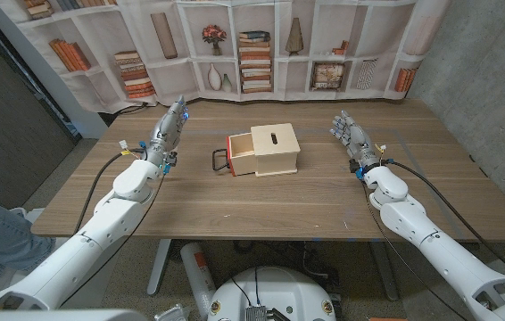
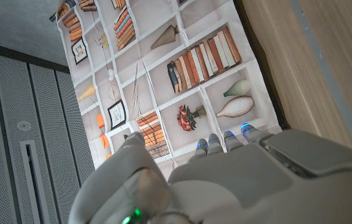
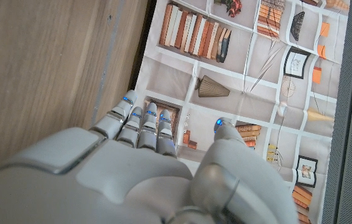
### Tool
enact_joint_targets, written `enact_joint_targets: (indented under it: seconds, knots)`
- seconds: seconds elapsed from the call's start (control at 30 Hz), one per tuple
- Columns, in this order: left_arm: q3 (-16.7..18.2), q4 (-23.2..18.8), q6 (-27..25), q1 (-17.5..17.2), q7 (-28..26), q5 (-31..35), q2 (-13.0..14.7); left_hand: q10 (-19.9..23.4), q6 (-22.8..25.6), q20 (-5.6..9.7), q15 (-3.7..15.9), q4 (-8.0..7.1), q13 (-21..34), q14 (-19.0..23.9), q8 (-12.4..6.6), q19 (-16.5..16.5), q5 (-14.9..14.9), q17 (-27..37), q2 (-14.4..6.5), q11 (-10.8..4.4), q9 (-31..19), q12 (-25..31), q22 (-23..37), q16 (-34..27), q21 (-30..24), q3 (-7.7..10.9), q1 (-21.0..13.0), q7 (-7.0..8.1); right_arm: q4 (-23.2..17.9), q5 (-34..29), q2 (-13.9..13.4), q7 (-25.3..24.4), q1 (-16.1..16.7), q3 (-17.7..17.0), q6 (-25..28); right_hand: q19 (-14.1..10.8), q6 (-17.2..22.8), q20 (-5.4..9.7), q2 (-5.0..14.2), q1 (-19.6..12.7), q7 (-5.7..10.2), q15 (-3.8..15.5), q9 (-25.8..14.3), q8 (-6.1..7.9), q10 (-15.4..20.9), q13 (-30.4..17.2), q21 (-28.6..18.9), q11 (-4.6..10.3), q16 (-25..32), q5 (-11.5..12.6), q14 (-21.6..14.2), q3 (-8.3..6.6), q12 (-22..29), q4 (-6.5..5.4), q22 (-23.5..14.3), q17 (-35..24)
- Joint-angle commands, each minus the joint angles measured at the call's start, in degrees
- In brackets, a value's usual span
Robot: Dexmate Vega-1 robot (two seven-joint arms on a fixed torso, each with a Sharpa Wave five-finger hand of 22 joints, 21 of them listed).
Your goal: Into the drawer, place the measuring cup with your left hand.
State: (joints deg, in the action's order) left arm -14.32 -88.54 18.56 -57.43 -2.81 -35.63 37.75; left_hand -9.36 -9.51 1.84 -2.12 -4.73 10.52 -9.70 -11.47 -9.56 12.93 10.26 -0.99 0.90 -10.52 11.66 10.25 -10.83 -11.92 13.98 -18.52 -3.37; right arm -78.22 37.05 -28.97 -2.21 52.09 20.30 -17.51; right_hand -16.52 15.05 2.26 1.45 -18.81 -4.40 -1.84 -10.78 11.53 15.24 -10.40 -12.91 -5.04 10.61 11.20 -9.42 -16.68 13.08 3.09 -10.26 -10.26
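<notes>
A small light wooden box [image 1: 275,150] with a slot in its lid sits mid-table, its red-edged drawer [image 1: 240,156] pulled open toward the robot's left. The black wire handle of the drawer projects from its front. No writing is legible. The left hand [image 1: 169,132] and right hand [image 1: 351,139] are raised well apart above the brown wooden table [image 1: 190,201], fingers extended, holding nothing. A printed bookshelf backdrop [image 1: 261,45] hangs behind.
</notes>
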Motion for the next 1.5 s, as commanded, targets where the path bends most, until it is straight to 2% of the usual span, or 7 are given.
enact_joint_targets:
  seconds: [0.03,0.2,0.6,1.13,1.5]
  knots:
    - [1.59,-0.10,0.86,-1.03,1.80,-0.99,1.62,0.46,0.52,0.78,0.20,0.25,0.19,-0.59,-0.33,-1.31,0.38,0.12,0.03,-0.20,-0.22,0.36,0.22,-0.16,-0.33,0.15,-0.76,0.16,-0.17,-0.58,0.24,-1.00,-0.46,0.50,0.93,0.40,0.35,0.45,0.15,-0.19,-0.17,-0.14,-0.14,-0.15,0.46,-0.16,0.07,-0.06,0.02,-0.02,0.08,0.05,-0.28,0.39,-0.22,-0.17]
    - [1.88,0.57,0.39,-0.98,4.30,-2.58,2.43,0.96,1.12,0.76,0.31,0.40,0.19,-0.01,-0.51,-0.96,0.40,0.12,-0.01,-0.29,-0.22,0.51,0.24,-0.33,-0.43,0.17,-0.98,0.10,0.30,-0.67,0.63,-1.13,-0.73,0.68,0.89,0.41,0.43,0.49,0.15,-0.17,-0.21,-0.10,-0.14,-0.13,0.45,-0.17,0.12,-0.05,0.05,-0.05,0.03,0.08,-0.31,0.41,-0.23,-0.18]
    - [3.02,0.14,0.96,-2.36,2.74,-1.15,3.64,1.54,1.64,0.68,0.50,0.69,0.19,0.45,-0.60,-0.82,0.46,0.12,-0.10,-0.47,-0.23,0.64,0.27,-0.38,-0.42,0.24,-1.40,0.27,1.91,-0.77,1.56,-0.95,-1.62,1.11,0.62,0.42,0.48,0.45,0.26,-0.14,-0.19,-0.11,-0.14,-0.14,0.42,-0.17,0.24,0.08,0.04,-0.09,0.06,0.09,-0.39,0.47,-0.23,-0.21]
    - [5.53,-3.70,-0.24,-5.16,0.02,-0.07,5.97,1.94,1.94,0.64,0.70,1.04,0.19,0.81,-0.55,-0.51,0.55,0.12,-0.20,-0.49,-0.20,0.66,0.27,-0.35,-0.45,0.32,-1.93,0.35,2.73,-0.49,1.23,-0.16,-1.99,1.08,0.96,0.36,0.54,0.42,0.32,-0.07,-0.07,-0.11,-0.14,-0.14,0.48,-0.18,0.33,0.00,0.06,-0.13,0.03,0.14,-0.42,0.51,-0.24,-0.24]
    - [7.20,-4.24,0.36,-6.50,-0.48,0.54,6.76,2.28,2.23,0.66,0.73,1.26,0.19,1.01,-0.57,-0.12,0.61,0.11,-0.23,-0.56,-0.20,0.71,0.27,-0.33,-0.55,0.37,-2.25,0.37,2.71,-0.49,1.10,-0.29,-2.00,1.05,1.24,0.37,0.51,0.42,0.34,-0.07,-0.14,-0.16,-0.15,-0.17,0.56,-0.19,0.39,-0.01,0.07,-0.15,-0.01,0.16,-0.42,0.57,-0.24,-0.24]
